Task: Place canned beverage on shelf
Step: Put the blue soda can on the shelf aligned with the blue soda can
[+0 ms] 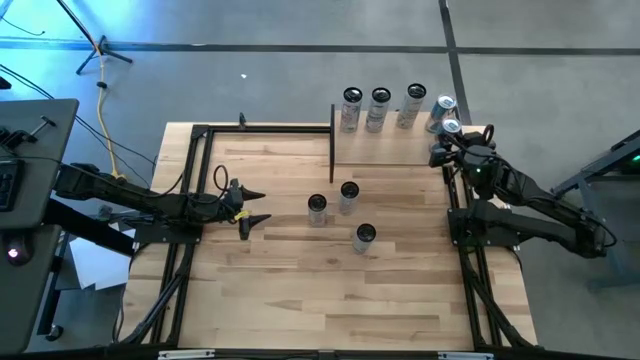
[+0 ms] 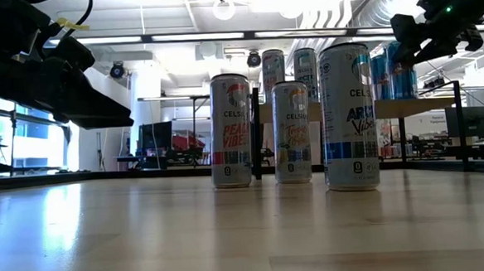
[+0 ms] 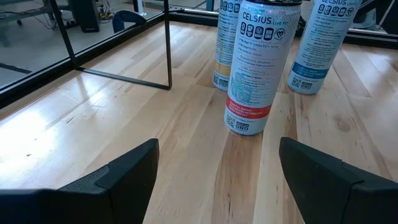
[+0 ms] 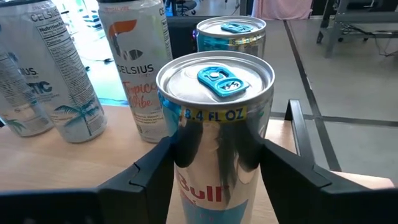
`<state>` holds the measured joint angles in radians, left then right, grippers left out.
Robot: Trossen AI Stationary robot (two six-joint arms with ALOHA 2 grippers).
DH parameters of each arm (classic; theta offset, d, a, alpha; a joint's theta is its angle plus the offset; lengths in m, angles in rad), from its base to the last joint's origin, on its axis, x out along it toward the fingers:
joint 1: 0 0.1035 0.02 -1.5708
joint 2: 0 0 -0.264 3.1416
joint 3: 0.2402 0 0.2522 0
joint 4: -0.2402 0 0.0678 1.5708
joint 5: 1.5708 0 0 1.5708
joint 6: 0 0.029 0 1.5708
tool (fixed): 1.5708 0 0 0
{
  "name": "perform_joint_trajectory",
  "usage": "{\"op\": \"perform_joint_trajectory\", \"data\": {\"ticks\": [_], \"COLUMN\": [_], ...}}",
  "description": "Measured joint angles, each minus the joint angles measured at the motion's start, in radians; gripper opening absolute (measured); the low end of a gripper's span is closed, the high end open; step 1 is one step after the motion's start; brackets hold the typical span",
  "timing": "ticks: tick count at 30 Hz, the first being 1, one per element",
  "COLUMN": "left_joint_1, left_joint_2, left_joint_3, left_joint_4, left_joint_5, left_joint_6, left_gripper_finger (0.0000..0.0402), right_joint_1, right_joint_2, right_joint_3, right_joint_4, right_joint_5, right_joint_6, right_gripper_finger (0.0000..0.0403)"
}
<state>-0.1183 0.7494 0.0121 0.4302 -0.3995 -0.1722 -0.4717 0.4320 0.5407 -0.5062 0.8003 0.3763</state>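
While clamped on a short silver-and-blue can, right gripper hovers at the light-wood plank shelf, two o'clock corner. Placement step; next, lower and release. Left gripper, spread, empty, waits at nine o'clock.

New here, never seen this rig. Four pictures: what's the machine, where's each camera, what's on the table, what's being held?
It is a two-armed robot at a wooden table. One camera looks straight down, one sits level with the tabletop, and one rides on each wrist. Three tall cans stand mid-table; the nearest to the left arm is the red-banded can. The shelf, a small raised board at the far edge, carries a row of cans. The left tool is open and empty, facing the three cans. The right tool is shut on a short Red Bull can at the shelf's right end.
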Motion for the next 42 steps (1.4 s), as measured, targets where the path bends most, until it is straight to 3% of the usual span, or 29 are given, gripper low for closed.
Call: {"op": "perform_joint_trajectory", "data": {"ticks": [11, 25, 42], "left_joint_1": [0.0, 0.0, 0.0], "left_joint_2": [0.0, 0.0, 0.0], "left_joint_3": [0.0, 0.0, 0.0], "left_joint_4": [0.0, 0.0, 0.0], "left_joint_5": [0.0, 0.0, 0.0], "left_joint_6": [0.0, 0.0, 0.0], "left_gripper_finger": [0.0305, 0.0305, 0.0305], "right_joint_1": [0.0, 0.034, 0.257], "right_joint_2": [0.0, 0.0, 0.0], "right_joint_3": [0.0, 0.0, 0.001], "right_joint_4": [0.001, -0.059, -0.12], "right_joint_5": [-0.019, 0.004, 0.149], "right_joint_6": [-0.018, 0.105, 0.301], "right_gripper_finger": [0.0292, 0.0297, 0.0298]}}
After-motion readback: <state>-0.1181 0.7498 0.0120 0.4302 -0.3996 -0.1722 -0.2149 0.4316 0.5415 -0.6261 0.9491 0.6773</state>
